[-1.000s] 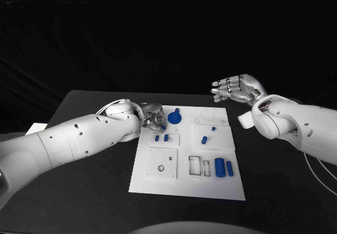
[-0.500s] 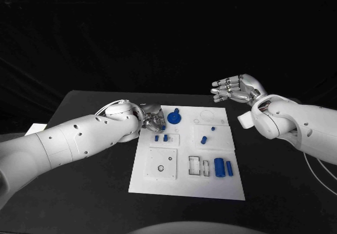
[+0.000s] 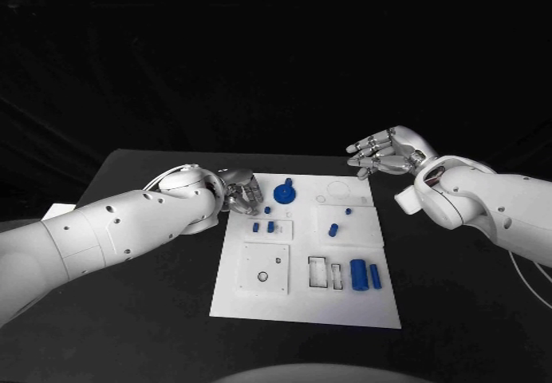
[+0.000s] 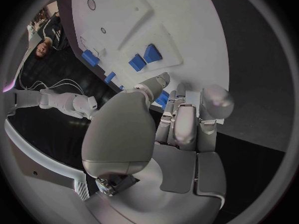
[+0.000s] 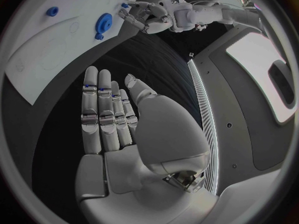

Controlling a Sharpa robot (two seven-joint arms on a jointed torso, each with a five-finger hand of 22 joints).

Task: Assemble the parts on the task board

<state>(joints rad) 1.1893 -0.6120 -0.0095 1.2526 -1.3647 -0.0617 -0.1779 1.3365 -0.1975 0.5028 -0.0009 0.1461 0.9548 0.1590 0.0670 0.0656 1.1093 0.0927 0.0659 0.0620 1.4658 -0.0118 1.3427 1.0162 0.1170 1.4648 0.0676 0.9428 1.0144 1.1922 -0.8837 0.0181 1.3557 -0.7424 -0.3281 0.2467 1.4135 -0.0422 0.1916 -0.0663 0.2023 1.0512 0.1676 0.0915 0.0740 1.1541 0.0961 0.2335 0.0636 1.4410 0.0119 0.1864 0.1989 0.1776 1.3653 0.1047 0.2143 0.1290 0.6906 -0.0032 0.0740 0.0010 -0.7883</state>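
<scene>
The left hand (image 3: 239, 192) crowds the far left corner of the task board (image 3: 309, 305), beside the blue gear (image 3: 285, 192). The right hand (image 3: 385, 151) hangs beyond the far right corner. Between them the board's middle and near half lie unobstructed, with bare surface (image 3: 138, 319) on both sides.

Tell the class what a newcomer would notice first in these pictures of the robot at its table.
The white rectangular task board in the middle of the black table, dotted with small blue plastic parts, draws the eye first. The silver left hand sits at the board's far left corner, beside a blue gear-shaped disc. The silver right hand hangs open beyond the board's far right corner, holding nothing.
</scene>
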